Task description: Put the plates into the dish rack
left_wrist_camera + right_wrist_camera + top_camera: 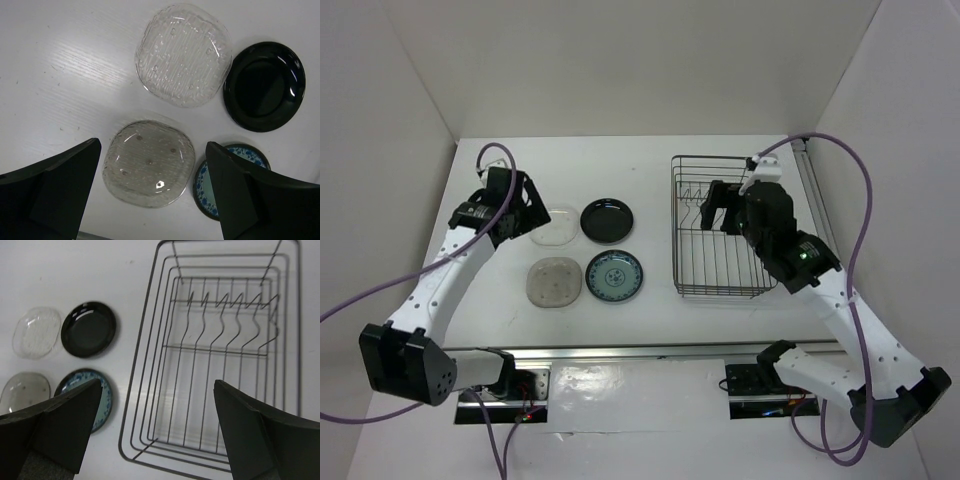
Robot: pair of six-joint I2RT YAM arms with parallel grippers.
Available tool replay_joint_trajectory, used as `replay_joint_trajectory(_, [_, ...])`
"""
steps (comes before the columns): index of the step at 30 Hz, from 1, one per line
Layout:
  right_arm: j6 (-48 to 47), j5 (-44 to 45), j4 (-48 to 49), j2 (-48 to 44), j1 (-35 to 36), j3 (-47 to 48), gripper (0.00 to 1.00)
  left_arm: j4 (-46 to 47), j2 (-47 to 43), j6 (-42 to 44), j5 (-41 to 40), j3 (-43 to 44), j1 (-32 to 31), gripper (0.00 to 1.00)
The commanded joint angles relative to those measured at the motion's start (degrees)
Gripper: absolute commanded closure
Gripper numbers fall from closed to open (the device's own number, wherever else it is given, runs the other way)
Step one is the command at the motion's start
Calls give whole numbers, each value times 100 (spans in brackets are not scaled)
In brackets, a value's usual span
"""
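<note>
left gripper [152, 145] wide open, empty, beige plate [148, 162] showing between fingers | clear plate [183, 55] at its 12 o'clock | right gripper [157, 382] wide open too, empty, above dish rack [143, 325]

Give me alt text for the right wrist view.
Empty dark wire dish rack fills the right on a white table; four plates lie at left: clear plate, black plate, beige plate, blue-patterned plate. The open right gripper frames the bottom corners.

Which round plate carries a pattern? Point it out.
The blue-and-white plate, in the near row, right of the beige plate. The other round one, the black plate behind it, is plain and glossy.
</note>
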Motion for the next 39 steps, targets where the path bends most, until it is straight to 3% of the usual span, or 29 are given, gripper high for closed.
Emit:
replay_joint_trajectory(1, [169,-1069,1007,-60,39,-392,0,460,237,-340,370,28,330,0])
replay_joint_trajectory(8, [108,-1511,1245,336,215,-498,0,1189,1283,-357,862,37,910,1])
replay_joint_trajectory(13, [-15,-1458,1245,284,338,-498,0,1506,2074,-401,1030,90,982,9])
replay_joint_trajectory(23, [-68,-1458,1245,169,338,-604,0,1612,2621,-507,740,-129,1087,13])
replay_joint_trajectory(24, [-68,-1510,1245,169,338,-604,0,1612,2690,-559,740,-130,1087,17])
replay_joint_trajectory(35, [-174,-1511,1245,169,390,-657,0,1506,3253,-831,424,-69,1087,24])
replay_joint_trajectory(39, [-174,-1511,1298,169,390,-657,0,1367,3578,-884,354,63,1087,32])
